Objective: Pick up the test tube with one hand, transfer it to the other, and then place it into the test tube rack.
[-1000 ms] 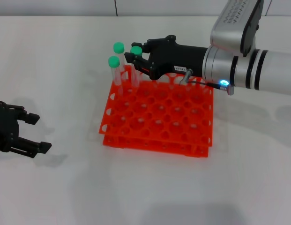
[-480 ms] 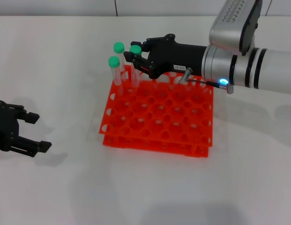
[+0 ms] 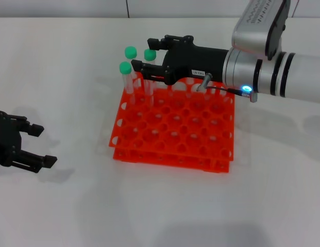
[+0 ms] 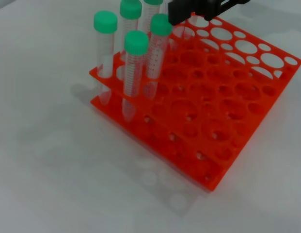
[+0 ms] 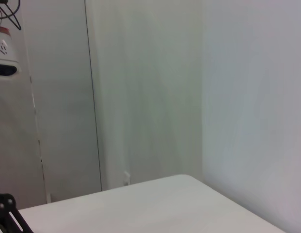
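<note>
Right pincer (image 3: 143, 52) has opened, releasing test tube (image 3: 149, 72).

I see the test tube rack (image 3: 172, 126) at the table's (image 3: 149, 206) middle, tubes (image 3: 130, 77) standing in its far-left corner holes. My right gripper (image 3: 147, 54) reaches over the rack's far edge to them. My left gripper (image 3: 33, 146) sits at the table's left edge.

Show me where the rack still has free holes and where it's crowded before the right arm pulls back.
Crowded: the test tube rack's far-left corner, where green-capped tubes cluster and the open right gripper straddles one. Free: every hole toward the near and right edges. Bare table lies between rack and idle left gripper.
</note>
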`<state>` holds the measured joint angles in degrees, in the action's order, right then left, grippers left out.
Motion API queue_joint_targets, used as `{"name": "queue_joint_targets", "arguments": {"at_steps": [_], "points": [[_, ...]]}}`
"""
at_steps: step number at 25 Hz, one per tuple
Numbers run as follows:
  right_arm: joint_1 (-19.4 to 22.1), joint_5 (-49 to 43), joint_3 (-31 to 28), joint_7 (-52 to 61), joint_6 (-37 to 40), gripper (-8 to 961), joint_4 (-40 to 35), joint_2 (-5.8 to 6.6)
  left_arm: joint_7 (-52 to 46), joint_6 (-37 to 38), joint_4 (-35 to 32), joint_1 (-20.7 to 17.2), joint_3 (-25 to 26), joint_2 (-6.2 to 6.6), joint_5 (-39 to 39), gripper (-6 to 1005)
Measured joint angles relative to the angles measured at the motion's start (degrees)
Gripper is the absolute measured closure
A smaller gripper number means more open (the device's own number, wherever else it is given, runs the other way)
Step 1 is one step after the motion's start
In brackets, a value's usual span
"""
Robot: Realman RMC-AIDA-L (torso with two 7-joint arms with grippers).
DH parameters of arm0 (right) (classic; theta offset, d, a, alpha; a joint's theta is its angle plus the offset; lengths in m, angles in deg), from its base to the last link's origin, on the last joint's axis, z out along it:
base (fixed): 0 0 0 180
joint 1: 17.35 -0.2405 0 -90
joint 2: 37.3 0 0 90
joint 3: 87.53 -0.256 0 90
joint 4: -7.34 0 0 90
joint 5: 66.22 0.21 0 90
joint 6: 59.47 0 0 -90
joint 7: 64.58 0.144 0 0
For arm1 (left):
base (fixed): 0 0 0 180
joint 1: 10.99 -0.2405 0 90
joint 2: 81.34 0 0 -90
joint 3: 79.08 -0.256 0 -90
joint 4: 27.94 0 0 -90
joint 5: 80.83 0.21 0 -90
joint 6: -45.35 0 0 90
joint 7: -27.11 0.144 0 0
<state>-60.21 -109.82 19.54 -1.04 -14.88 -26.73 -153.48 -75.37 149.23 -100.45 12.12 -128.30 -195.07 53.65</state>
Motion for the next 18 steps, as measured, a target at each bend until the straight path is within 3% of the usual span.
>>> {"name": "queue_joint_targets", "arguments": {"at_steps": [4, 11, 14, 18], "points": [[1.7, 0.0, -0.2, -0.3, 0.7, 360, -2.4, 0.26, 0.2, 0.1, 0.0, -0.1, 0.2, 0.0, -0.2, 116], [8.6, -1.3, -3.9, -1.0, 7.1, 289, -7.9, 1.6, 2.4, 0.4, 0.2, -0.9, 3.0, -0.33, -1.9, 116], [11.1, -5.1, -8.0, 2.2, 12.1, 289, -8.4, 2.81, 3.8, 0.4, 0.7, -1.2, 4.9, -0.77, -3.1, 116], [14.6, -16.2, -17.6, 9.6, 19.7, 289, -9.7, 4.32, 5.1, 0.5, 2.0, -1.5, 6.8, -1.07, -6.4, 116]]}}
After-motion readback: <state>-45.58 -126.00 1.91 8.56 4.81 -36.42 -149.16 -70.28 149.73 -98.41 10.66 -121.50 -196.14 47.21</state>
